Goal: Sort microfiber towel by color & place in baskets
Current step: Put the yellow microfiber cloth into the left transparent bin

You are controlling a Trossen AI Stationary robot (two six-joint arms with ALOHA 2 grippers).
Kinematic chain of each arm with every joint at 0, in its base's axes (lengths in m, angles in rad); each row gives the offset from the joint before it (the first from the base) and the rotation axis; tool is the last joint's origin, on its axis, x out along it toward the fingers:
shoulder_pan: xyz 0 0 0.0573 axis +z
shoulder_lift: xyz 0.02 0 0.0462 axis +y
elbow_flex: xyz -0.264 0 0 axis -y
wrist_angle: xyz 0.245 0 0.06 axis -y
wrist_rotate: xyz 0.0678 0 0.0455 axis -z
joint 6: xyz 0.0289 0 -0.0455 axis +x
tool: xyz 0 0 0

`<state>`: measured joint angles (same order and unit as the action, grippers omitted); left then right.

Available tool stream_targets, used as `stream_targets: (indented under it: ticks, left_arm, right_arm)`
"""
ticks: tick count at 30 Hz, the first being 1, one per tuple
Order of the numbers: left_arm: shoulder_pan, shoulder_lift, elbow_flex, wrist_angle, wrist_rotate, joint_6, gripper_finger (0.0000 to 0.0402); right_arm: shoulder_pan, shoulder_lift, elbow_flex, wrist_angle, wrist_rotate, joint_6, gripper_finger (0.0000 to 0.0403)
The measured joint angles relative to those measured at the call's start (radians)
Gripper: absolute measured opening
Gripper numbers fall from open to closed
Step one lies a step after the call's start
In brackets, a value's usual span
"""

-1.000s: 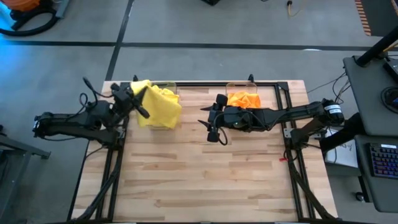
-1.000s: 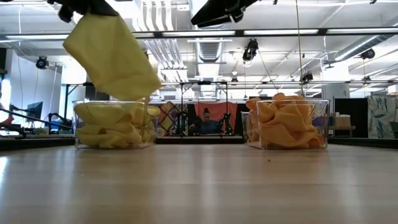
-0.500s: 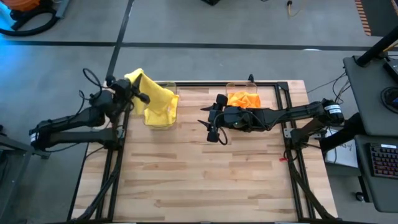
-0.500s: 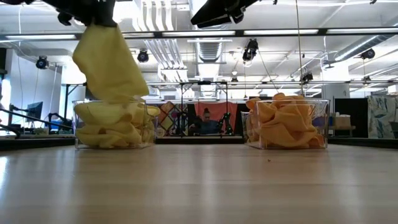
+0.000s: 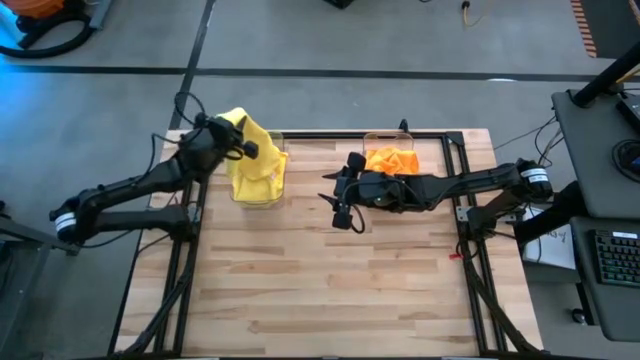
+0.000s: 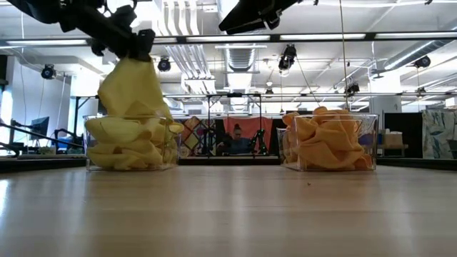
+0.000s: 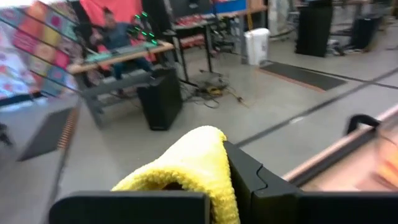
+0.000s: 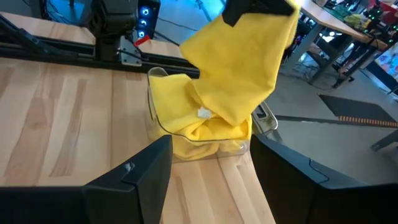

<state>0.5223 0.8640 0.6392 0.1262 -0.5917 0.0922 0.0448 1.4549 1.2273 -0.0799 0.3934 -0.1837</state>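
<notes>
My left gripper (image 5: pixel 238 143) is shut on a yellow towel (image 5: pixel 250 160) above the left clear basket (image 5: pixel 258 196), which holds several yellow towels (image 6: pixel 132 143). The held towel also shows in the low view (image 6: pixel 132 89) and the right wrist view (image 8: pixel 242 68). The right clear basket (image 6: pixel 328 143) at the far edge holds several orange towels (image 5: pixel 392 158). My right gripper (image 5: pixel 342 200) is open and empty near the table's middle, in front of the orange basket. My left gripper pinches a bunched top part of the yellow towel (image 7: pixel 199 162) between its two fingers. The towel hangs slack below the fingers, and its lower end (image 6: pixel 136 114) reaches into the left basket onto the yellow towels there.
Black frame rails (image 5: pixel 350 135) run along the table's far and side edges. Bare wooden tabletop (image 5: pixel 330 280) spreads over the near half. A person sits at a desk far behind the table (image 6: pixel 235 139).
My left gripper has carried the yellow towel toward the table's far edge and down over the left basket. The towel, which hung spread out and slanted over the basket's near side, now hangs narrower with its lower end in the basket.
</notes>
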Motion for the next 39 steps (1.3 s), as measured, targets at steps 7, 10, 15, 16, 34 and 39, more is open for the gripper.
stream_targets:
  ticks: [7, 10, 15, 16, 34, 39]
  left_arm:
    - [0.002, 0.058, 0.000, -0.049, 0.087, -0.122, 0.0000]
    - [0.007, 0.065, 0.000, -0.108, 0.109, -0.196, 0.0000]
    - [0.010, 0.084, -0.006, -0.123, 0.264, -0.247, 0.0000]
    - [0.010, 0.090, -0.006, -0.123, 0.272, -0.248, 0.0000]
    - [0.026, 0.179, -0.006, -0.131, 0.469, -0.264, 0.0000]
    - [0.038, 0.177, -0.006, -0.173, 0.481, -0.259, 0.0000]
  right_arm:
    - [0.000, 0.007, -0.002, -0.017, 0.000, 0.000, 0.0215]
    - [0.000, 0.014, -0.003, -0.020, 0.000, 0.001, 0.0215]
    - [0.000, 0.021, -0.004, -0.019, 0.000, 0.001, 0.0215]
    - [0.000, 0.022, -0.004, -0.020, 0.000, 0.000, 0.0215]
    - [0.000, 0.022, -0.014, -0.043, -0.001, 0.028, 0.0215]
    - [0.000, 0.022, -0.022, -0.043, -0.002, 0.039, 0.0215]
